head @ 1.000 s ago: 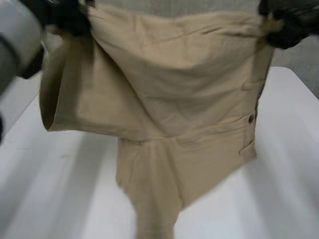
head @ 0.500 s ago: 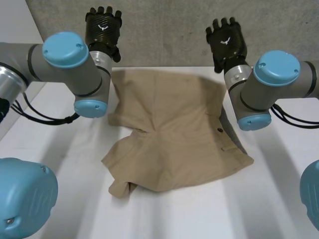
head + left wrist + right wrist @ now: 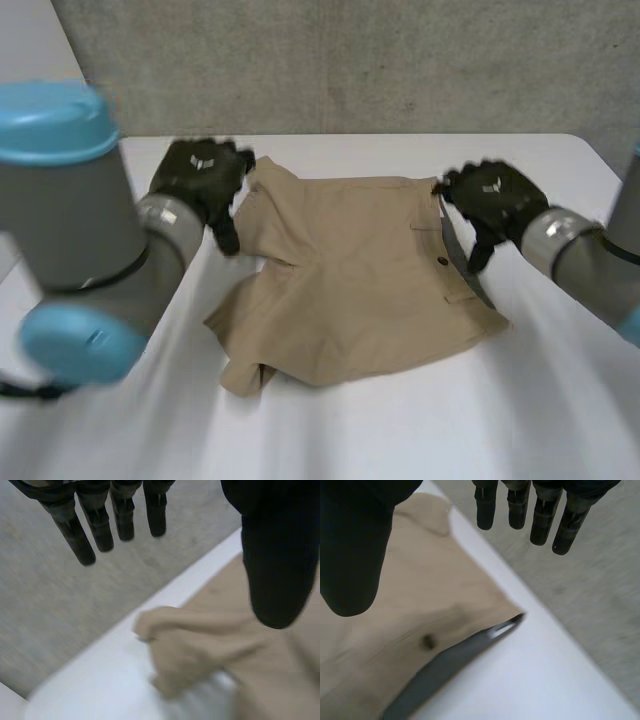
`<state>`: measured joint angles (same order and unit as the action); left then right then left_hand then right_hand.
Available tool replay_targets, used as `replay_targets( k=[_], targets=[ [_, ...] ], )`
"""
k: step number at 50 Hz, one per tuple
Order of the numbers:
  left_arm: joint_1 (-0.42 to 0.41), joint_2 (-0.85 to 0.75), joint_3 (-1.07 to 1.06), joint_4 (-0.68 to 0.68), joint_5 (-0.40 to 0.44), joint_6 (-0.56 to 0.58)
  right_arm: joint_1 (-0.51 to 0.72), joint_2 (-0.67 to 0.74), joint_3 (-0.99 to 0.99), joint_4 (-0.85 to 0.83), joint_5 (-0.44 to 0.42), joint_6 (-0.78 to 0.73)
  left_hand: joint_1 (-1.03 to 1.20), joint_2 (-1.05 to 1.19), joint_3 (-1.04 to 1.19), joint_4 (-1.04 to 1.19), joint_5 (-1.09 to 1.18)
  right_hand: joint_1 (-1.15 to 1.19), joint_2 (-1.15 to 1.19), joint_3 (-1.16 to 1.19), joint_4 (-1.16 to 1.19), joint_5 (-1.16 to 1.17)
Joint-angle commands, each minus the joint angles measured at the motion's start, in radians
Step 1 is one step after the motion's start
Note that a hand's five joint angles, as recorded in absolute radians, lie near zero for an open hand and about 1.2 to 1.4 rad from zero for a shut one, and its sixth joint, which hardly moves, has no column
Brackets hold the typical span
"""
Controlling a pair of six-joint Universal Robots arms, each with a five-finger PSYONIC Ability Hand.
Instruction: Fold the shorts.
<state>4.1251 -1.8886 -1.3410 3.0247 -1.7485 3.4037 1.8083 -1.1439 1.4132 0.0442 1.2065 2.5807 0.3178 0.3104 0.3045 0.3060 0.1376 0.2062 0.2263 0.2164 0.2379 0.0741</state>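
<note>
While shorts lie on table, left hand spread and empty, right hand likewise

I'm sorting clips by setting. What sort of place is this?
Probably a lab or test room: a plain white table, a bare grey wall behind it, and just the shorts lying on it.

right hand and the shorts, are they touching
Cannot tell. In the right wrist view the right hand holds straight fingers clear of the shorts, but its thumb overlaps the cloth.

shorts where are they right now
In the head view the tan shorts lie on the white table, between the left hand and the right hand.
</note>
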Motion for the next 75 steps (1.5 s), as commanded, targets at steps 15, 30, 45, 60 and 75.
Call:
replay_targets(
  k=[15,30,45,60,75],
  targets=[
    [-0.118,0.06,-0.365,-0.015,-0.141,-0.454,-0.205,0.013,0.306,-0.052,-0.3,-0.212,0.195,0.202,0.208,0.207,0.2,0.457,0.437,0.447,0.425,0.415],
    [-0.132,-0.101,-0.334,0.077,-0.24,-0.434,-0.196,0.073,0.336,-0.175,-0.297,-0.218,0.541,0.549,0.555,0.553,0.547,0.668,0.648,0.658,0.636,0.626],
    [-0.052,-0.179,-0.146,0.246,-0.236,-0.035,-0.178,0.053,0.282,-0.21,-0.165,-0.053,0.542,0.549,0.555,0.553,0.547,1.19,1.17,1.18,1.158,1.148],
    [-0.003,-0.348,0.017,0.309,-0.095,0.335,-0.029,0.13,0.049,-0.195,0.174,0.223,-0.134,-0.126,-0.12,-0.122,-0.128,1.19,1.17,1.18,1.158,1.148],
    [-0.034,0.051,-0.24,0.191,-0.095,0.016,0.023,0.178,-0.017,-0.132,0.197,0.222,0.095,0.102,0.108,0.107,0.101,1.19,1.17,1.18,1.158,1.148]
  ],
)
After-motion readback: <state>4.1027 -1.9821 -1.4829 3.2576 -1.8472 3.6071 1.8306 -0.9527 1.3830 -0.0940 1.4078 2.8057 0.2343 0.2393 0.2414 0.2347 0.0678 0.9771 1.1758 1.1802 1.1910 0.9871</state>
